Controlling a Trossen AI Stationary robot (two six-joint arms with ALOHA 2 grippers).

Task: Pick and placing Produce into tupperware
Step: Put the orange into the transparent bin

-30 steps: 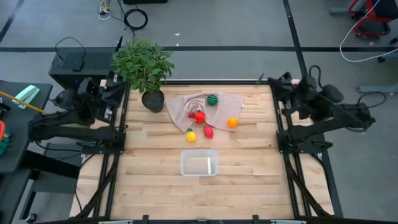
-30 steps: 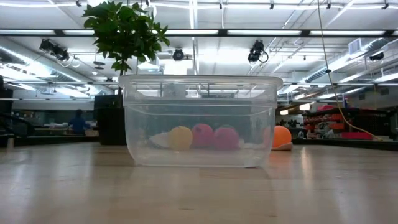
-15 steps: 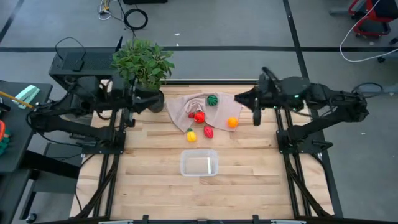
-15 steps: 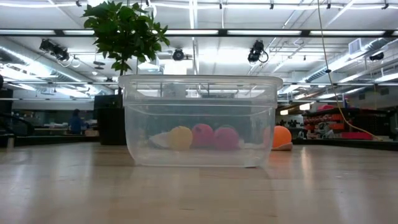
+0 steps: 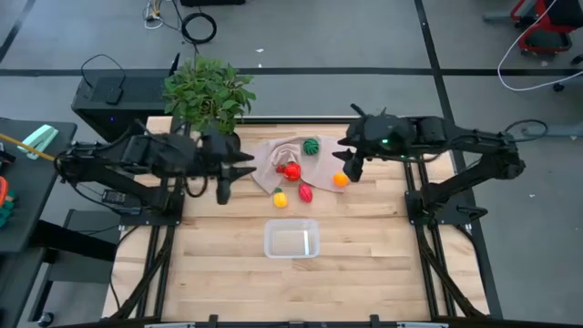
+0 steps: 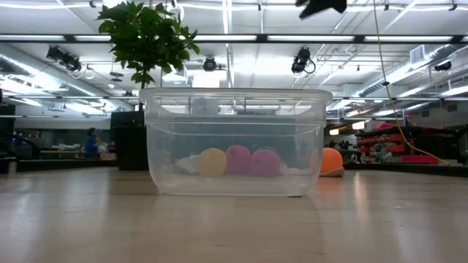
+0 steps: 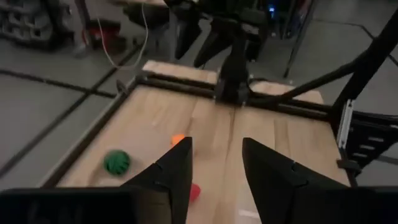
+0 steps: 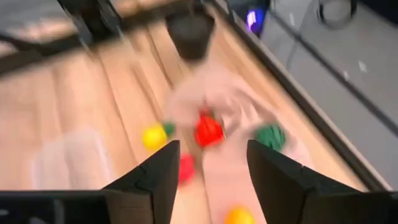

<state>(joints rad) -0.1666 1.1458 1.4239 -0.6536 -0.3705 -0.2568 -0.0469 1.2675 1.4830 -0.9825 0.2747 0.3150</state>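
Observation:
Six produce pieces lie at the far middle of the table: a dark green round one [image 5: 311, 146], a red one [image 5: 291, 170], a small red one against it and an orange on a beige cloth [image 5: 273, 157], with a third red [image 5: 306, 193] and a yellow [image 5: 280, 198] on the bare wood beside it. The clear tupperware [image 5: 291, 239] stands empty, nearer than the produce. My left gripper [image 5: 246, 166] hovers open at the cloth's left edge. My right gripper [image 5: 346, 150] hovers open at the cloth's right edge, above the orange piece. In the wrist views, the left [image 7: 214, 168] and right [image 8: 208, 168] fingers stand apart.
A leafy potted plant [image 5: 209, 96] stands at the far left corner, close behind my left arm. Bare wood lies to the left, right and near side of the tupperware. In the low view the tupperware [image 6: 234, 142] fills the middle, with the produce seen through it.
Both arms have swung in from the table's side edges toward the middle: the left gripper moved right to the cloth's left edge, the right gripper moved left to a spot above the orange piece. The produce, the cloth and the tupperware have stayed put.

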